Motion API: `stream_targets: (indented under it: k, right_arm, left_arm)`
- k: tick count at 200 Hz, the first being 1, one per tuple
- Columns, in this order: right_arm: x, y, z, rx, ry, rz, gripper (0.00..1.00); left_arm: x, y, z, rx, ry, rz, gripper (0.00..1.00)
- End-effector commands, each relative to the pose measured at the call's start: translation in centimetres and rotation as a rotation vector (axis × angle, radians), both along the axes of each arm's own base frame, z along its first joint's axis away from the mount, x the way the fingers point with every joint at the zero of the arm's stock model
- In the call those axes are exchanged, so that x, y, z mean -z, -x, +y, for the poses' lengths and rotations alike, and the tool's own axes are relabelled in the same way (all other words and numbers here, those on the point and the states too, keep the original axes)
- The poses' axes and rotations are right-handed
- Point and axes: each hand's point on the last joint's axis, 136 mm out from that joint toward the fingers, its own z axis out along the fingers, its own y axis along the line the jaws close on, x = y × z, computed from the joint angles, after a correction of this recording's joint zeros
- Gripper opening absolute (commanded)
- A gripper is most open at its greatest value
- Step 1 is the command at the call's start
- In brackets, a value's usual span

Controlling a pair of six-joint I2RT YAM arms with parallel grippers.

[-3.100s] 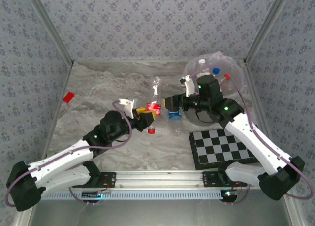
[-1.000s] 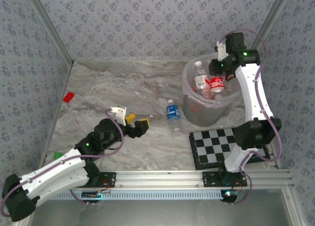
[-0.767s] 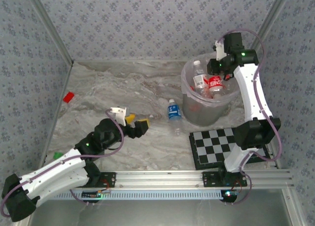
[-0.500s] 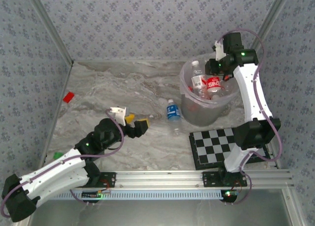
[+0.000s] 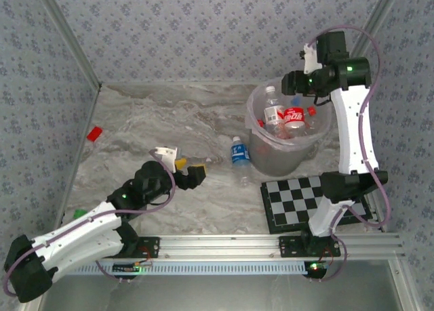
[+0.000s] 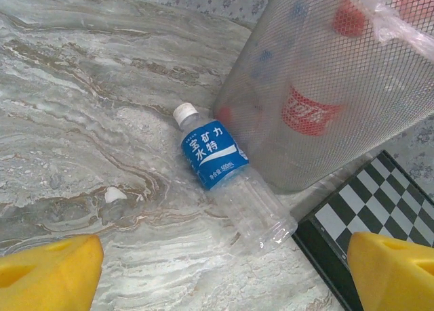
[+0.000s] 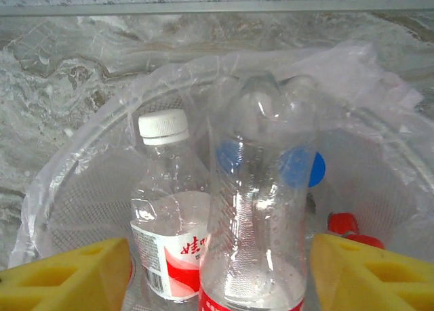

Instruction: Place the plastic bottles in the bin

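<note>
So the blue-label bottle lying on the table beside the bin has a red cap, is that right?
Not quite: the cap is white, not red, as the left wrist view shows. The blue-label bottle does lie on the table beside the bin.

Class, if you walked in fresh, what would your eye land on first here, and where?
The tall bin at the far right, packed with bottles, draws the eye first. Next comes one blue-labelled bottle lying on the marbled table beside it, near a checkerboard.
</note>
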Motion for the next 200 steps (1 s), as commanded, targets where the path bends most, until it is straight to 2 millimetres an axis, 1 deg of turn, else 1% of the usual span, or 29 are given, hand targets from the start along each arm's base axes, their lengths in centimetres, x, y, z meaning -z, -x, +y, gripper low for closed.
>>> stream_targets:
  k: [1,26,39,51,64,92,105,134,151,175,200]
  right_arm:
    - [0.9,-0.5,-1.0,0.040,0.010,0.032,0.67]
    - [2.8,-2.0,-1.6,0.048,0.021,0.040,0.60]
    - [4.1,-2.8,-1.7,0.053,0.023,0.043,0.53]
    - [5.2,-3.7,-1.8,0.058,0.029,0.031,0.43]
    - [6.6,-3.8,-1.3,0.044,0.024,0.043,0.38]
    - [9.7,-2.6,-0.3,0.035,0.023,0.095,0.33]
    - [11.1,-1.9,-0.1,0.037,0.019,0.118,0.29]
    - [14.0,0.0,0.4,0.049,-0.010,0.172,0.29]
    - [15.2,1.0,1.1,0.051,-0.049,0.197,0.29]
    - [16.2,2.4,2.5,0.038,-0.087,0.223,0.29]
    - [17.3,3.0,3.5,0.039,-0.119,0.251,0.29]
  left_arm:
    - [-2.0,-0.2,-0.3,0.010,0.039,-0.037,0.93]
    - [-1.9,-0.2,-0.2,0.008,0.041,-0.032,0.93]
    - [-1.9,-0.1,-0.3,0.010,0.044,-0.030,0.93]
    - [-1.8,-0.1,-0.2,0.010,0.043,-0.026,0.93]
    - [-1.8,0.0,-0.2,0.010,0.048,-0.024,0.93]
    - [-1.5,0.0,0.1,-0.001,0.052,-0.020,0.93]
    - [-1.3,-0.1,0.1,-0.002,0.046,-0.020,0.93]
    - [-1.1,-0.5,-0.5,0.008,0.010,-0.009,0.93]
    - [-0.7,-1.0,-1.2,0.017,-0.011,0.011,0.93]
    - [0.2,-1.8,-2.5,0.027,-0.037,0.055,0.93]
    - [1.1,-2.8,-4.2,0.040,-0.040,0.100,0.93]
